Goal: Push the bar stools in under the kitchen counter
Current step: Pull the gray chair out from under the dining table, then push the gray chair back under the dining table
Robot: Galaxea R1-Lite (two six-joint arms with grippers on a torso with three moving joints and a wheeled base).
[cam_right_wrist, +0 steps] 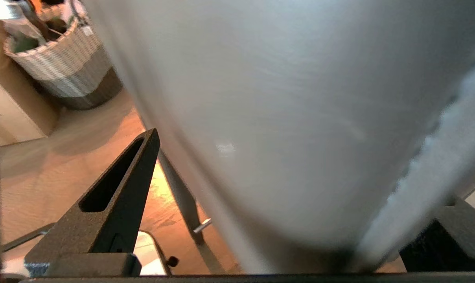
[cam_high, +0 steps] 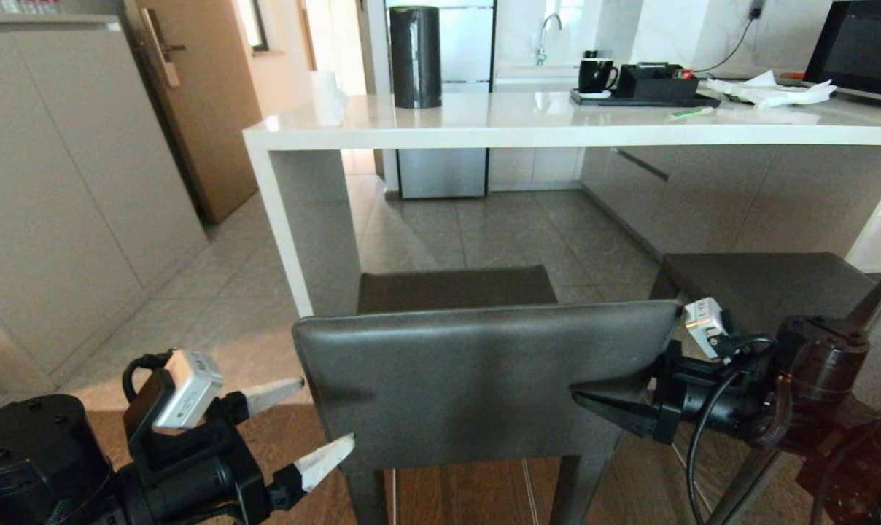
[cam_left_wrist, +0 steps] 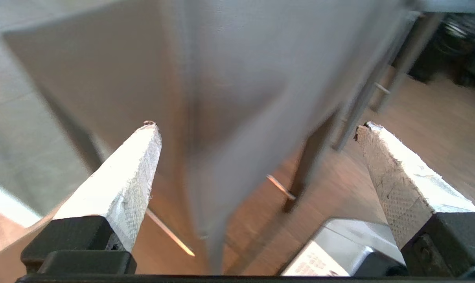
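Observation:
One of the bar stools [cam_high: 477, 379] stands right in front of me, its dark grey backrest toward me and its seat [cam_high: 455, 288] pointing at the kitchen counter [cam_high: 557, 124]. My left gripper [cam_high: 327, 412] is open, and its white fingers [cam_left_wrist: 131, 177] straddle the backrest's left edge [cam_left_wrist: 229, 98]. My right gripper [cam_high: 604, 401] is also open, with the backrest's right side [cam_right_wrist: 300, 98] between its dark fingers [cam_right_wrist: 119, 196]. The second of the bar stools [cam_high: 761, 284] stands to the right, its backrest at the frame edge. Both seats are short of the counter's front edge.
On the counter are a black cylinder [cam_high: 415, 55], a tray with a black mug [cam_high: 597, 73] and a microwave [cam_high: 863, 47]. The white slab leg [cam_high: 284, 226] stands left of the near stool. Grey cabinets [cam_high: 61, 182] line the left wall. A wicker basket [cam_right_wrist: 60, 70] sits on the wooden floor.

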